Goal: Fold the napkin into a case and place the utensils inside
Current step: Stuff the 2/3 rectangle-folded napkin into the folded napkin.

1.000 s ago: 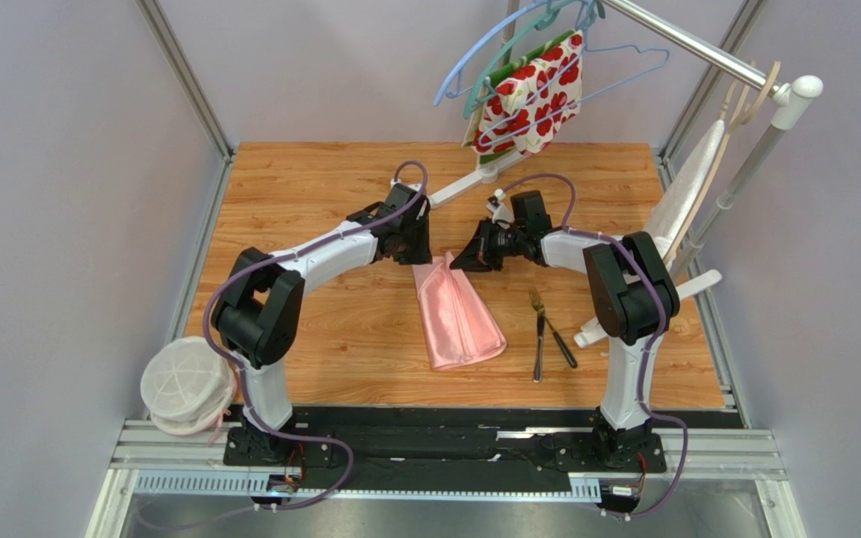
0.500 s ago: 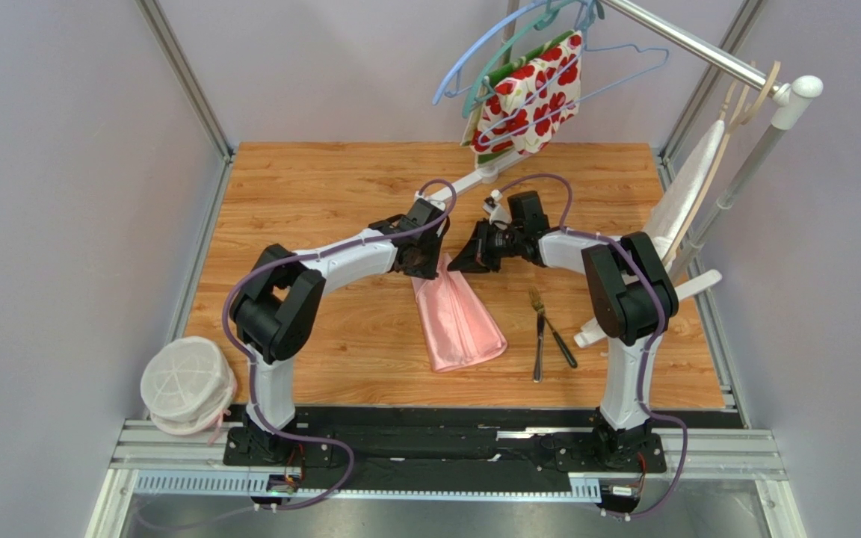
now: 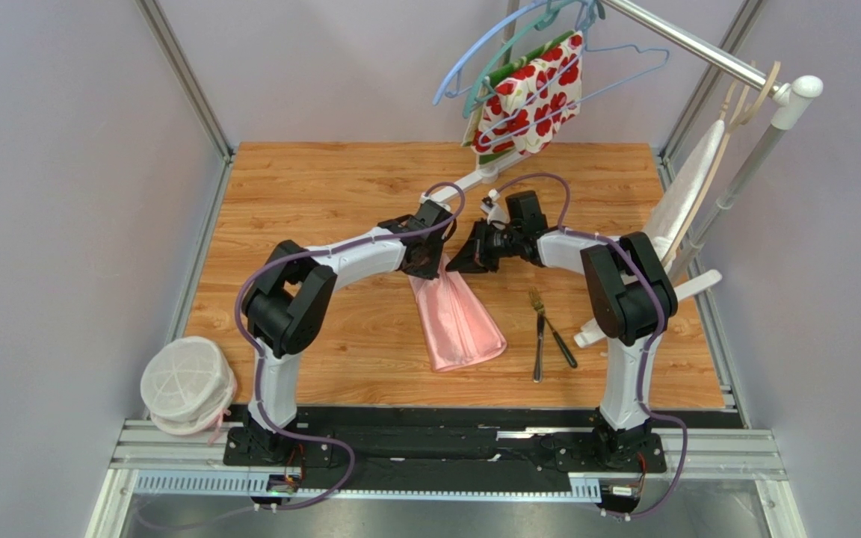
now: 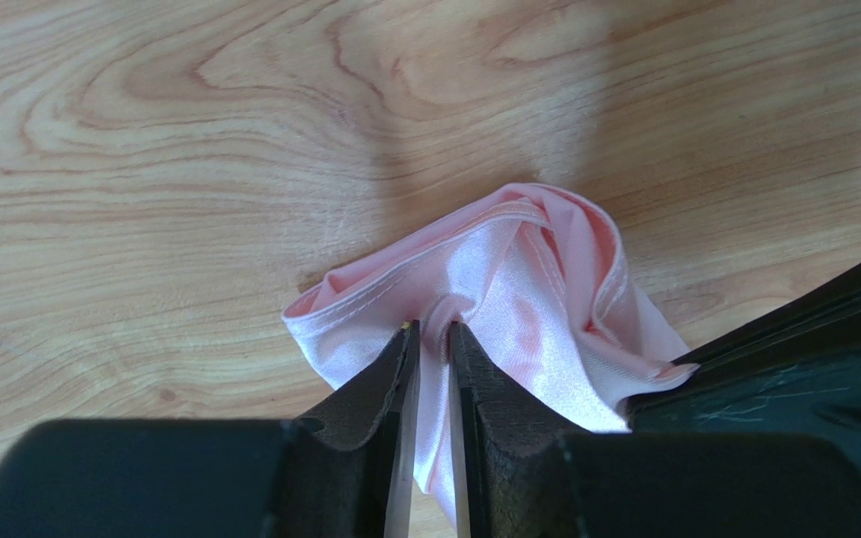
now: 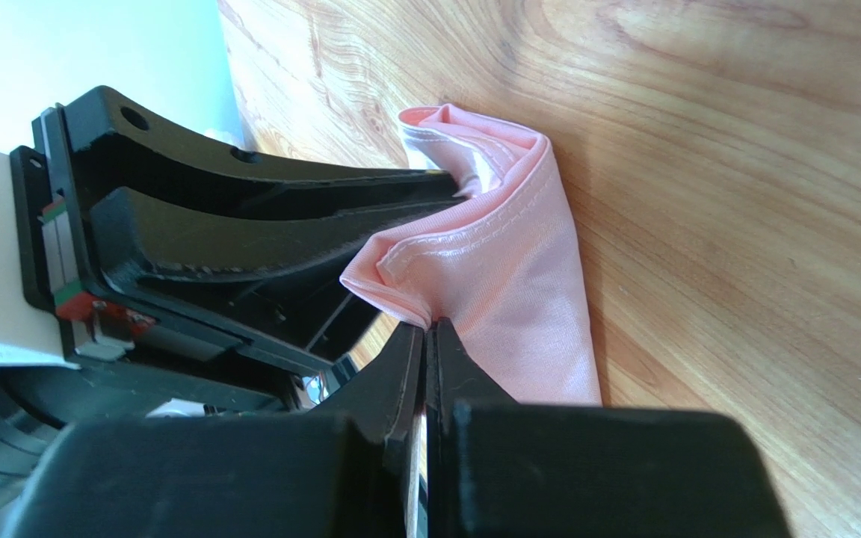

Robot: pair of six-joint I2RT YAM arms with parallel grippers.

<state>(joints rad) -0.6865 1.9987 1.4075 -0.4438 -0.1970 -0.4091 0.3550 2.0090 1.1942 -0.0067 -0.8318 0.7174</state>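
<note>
- Napkin [image 3: 460, 323]: light-pink, shiny, folded into 1 long strip on the wood, narrow far end bunched.
- Fork [image 3: 537, 334], darker thin piece [image 3: 560, 343]: flat, right of napkin, handles splayed apart.

A robot test cell in a lab, I'd say, not anybody's home: plain pale walls [image 3: 65, 224] framed by aluminium posts [image 3: 184, 73], a wood-grain table [image 3: 289, 191], and the left arm [image 3: 340, 256] and right arm [image 3: 615, 280] bolted to a metal rail [image 3: 446, 452] trailing cables, well in front of the left gripper [image 3: 433, 267] and right gripper [image 3: 466, 260]. Beyond both grippers stands a clothes rack [image 3: 682, 39] with hangers [image 3: 499, 56] and a floral cloth [image 3: 534, 101]
</note>
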